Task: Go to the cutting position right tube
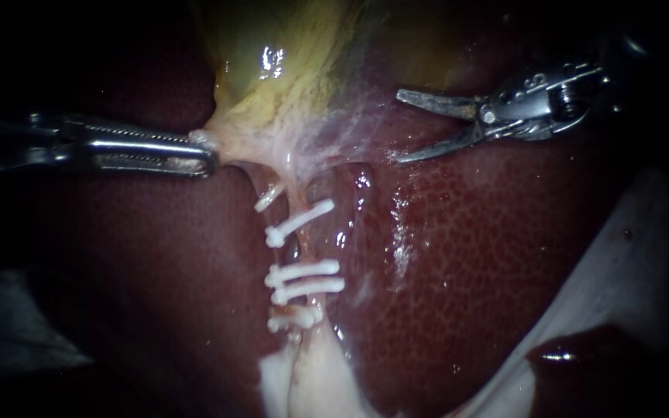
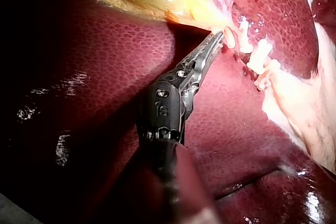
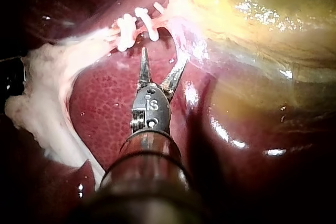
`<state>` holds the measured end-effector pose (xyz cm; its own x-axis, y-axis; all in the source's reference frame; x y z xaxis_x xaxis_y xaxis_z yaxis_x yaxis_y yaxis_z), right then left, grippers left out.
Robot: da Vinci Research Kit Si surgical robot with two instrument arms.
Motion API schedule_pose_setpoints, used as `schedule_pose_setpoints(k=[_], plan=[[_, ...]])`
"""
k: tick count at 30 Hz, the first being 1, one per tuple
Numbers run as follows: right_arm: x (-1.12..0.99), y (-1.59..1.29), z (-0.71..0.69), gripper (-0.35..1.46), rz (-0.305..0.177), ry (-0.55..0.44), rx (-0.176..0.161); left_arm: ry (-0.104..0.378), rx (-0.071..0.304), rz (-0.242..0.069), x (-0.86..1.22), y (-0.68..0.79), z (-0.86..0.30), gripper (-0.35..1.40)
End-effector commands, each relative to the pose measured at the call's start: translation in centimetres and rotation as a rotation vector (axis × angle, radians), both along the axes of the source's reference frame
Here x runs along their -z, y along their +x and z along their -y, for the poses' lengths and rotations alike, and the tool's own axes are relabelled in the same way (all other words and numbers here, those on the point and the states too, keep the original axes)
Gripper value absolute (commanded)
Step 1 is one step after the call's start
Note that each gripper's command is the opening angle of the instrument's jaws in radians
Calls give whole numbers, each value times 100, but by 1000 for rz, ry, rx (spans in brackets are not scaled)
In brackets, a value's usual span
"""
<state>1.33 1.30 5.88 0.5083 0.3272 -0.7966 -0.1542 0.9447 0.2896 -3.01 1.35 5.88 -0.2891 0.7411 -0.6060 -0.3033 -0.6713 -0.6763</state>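
Observation:
My left instrument (image 1: 207,157) comes in from the left, its jaws shut on the pale neck tissue of the yellow gallbladder (image 1: 288,70) and holding it to the left. In the left wrist view the same jaws (image 2: 217,38) pinch that tissue beside the clips (image 2: 260,56). Below the neck, thin tubes (image 1: 297,203) run down, carrying several white clips (image 1: 303,271). My right instrument (image 1: 401,128) enters from the upper right with its two blades open, off to the right of the tubes and above the clips. In the right wrist view its open blades (image 3: 164,56) stand just short of the clips (image 3: 134,27).
Dark red liver (image 1: 466,248) surrounds the tubes on both sides. A white fatty strip of tissue (image 1: 303,379) continues below the lowest clips. A white sheet (image 1: 629,255) lies at the lower right with a dark red lobe of liver against it.

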Motion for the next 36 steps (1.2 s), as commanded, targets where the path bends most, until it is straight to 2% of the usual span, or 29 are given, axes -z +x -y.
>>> schedule_pose_setpoints(k=[1, 2, 5, 9, 16, 20, 25, 26, 33, 36], plan=[[-2, 2, 4, 143, -11, 9, 5, -5, -1, 1, 0, 0, -1, -35], [-4, 4, 8, 143, -13, 31, 13, -5, 1, 4, 1, 1, -2, -35], [-11, 12, 24, 140, -20, 78, 82, -6, 3, 2, 1, 1, -2, -35], [-23, 27, 50, 138, -14, 143, 151, -6, 3, 2, 1, 2, -2, -35], [-53, 49, 97, 138, -18, 275, 240, -6, 3, 2, 1, 2, -1, -35], [-67, 52, 115, 138, -30, 340, 281, -6, 3, 2, 1, 2, -1, -35], [-85, 55, 123, 135, -21, 399, 313, -6, 4, 1, 2, 1, 0, -35], [-89, 55, 123, 133, -19, 408, 325, -6, 4, 1, 2, 1, 0, -35], [-120, 61, 120, 132, -12, 433, 343, -7, 5, 0, 2, 0, 2, -35], [-133, 65, 119, 132, -13, 440, 362, -7, 5, 0, 2, 0, 2, -35]])
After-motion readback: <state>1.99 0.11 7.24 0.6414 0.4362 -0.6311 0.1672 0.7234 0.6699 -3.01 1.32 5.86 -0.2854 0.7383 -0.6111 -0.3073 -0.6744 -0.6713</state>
